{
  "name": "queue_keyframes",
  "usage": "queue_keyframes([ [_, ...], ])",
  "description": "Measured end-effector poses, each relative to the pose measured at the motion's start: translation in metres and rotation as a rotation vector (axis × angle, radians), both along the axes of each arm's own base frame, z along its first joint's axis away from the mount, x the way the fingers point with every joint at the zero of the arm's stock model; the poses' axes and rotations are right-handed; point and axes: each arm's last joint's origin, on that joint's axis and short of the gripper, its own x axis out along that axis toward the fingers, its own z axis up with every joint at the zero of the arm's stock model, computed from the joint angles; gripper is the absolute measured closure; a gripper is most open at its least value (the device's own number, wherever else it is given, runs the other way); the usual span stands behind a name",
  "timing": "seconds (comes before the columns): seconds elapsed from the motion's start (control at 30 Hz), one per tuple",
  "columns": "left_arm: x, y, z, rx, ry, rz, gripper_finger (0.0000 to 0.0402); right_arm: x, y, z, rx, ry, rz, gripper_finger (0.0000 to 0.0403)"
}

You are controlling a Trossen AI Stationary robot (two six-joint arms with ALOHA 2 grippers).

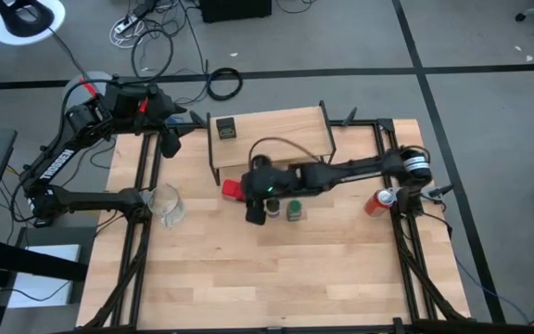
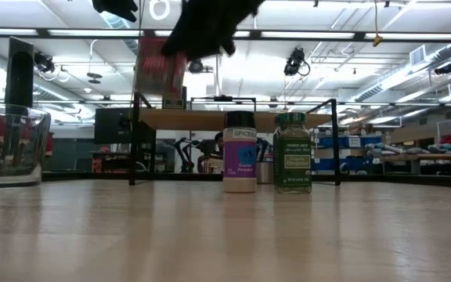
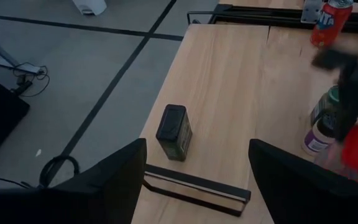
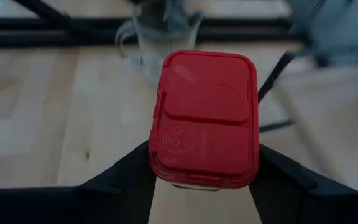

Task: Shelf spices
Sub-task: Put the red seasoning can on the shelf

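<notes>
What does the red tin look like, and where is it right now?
The red tin is a small square box with rounded corners and a glossy red lid with a raised flap panel, plastic by the look. The right gripper holds it between its fingers, lifted clear of the table, just in front of the shelf. Nothing else touches it.

arms point(image 1: 341, 172) — black, jointed | left: white lettering, red cable | claws — dark

Your right gripper point(image 4: 205, 177) clamps the red square tin point(image 4: 205, 118) lid-up above the wooden tabletop point(image 4: 55, 112); beyond, blurred, stands what looks like a clear glass cup point(image 4: 157, 40).
</notes>
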Motion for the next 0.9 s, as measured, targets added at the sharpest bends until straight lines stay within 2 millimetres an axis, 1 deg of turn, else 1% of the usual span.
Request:
queue_keyframes([
  [0.13,0.000,0.000,0.000,-0.005,0.002,0.001,0.0115,-0.022,-0.020,0.034,-0.050,-0.036,-0.022,0.0191],
  [0.2,0.000,0.000,0.000,-0.005,0.002,0.002,0.0115,-0.032,-0.033,0.045,-0.065,-0.039,-0.045,0.0191],
  [0.3,0.000,0.000,0.000,-0.005,0.002,0.002,0.0115,-0.044,-0.055,0.056,-0.092,-0.028,-0.083,0.0191],
  [0.4,0.000,0.000,0.000,-0.005,0.002,0.002,0.0115,-0.050,-0.080,0.057,-0.111,-0.004,-0.078,0.0191],
  [0.5,0.000,0.000,0.000,-0.011,-0.002,0.007,0.0115,-0.052,-0.103,0.052,-0.087,0.027,-0.038,0.0191],
  [0.6,0.000,0.000,0.000,-0.017,-0.005,0.011,0.0115,-0.056,-0.124,0.046,-0.098,0.068,-0.036,0.0191],
  [0.7,0.000,0.000,-0.001,-0.023,-0.005,0.014,0.0115,-0.061,-0.143,0.046,-0.142,0.072,-0.020,0.0191],
  [0.9,0.000,0.000,-0.001,-0.023,-0.006,0.014,0.0115,-0.069,-0.170,0.049,-0.164,0.018,0.120,0.0191],
])
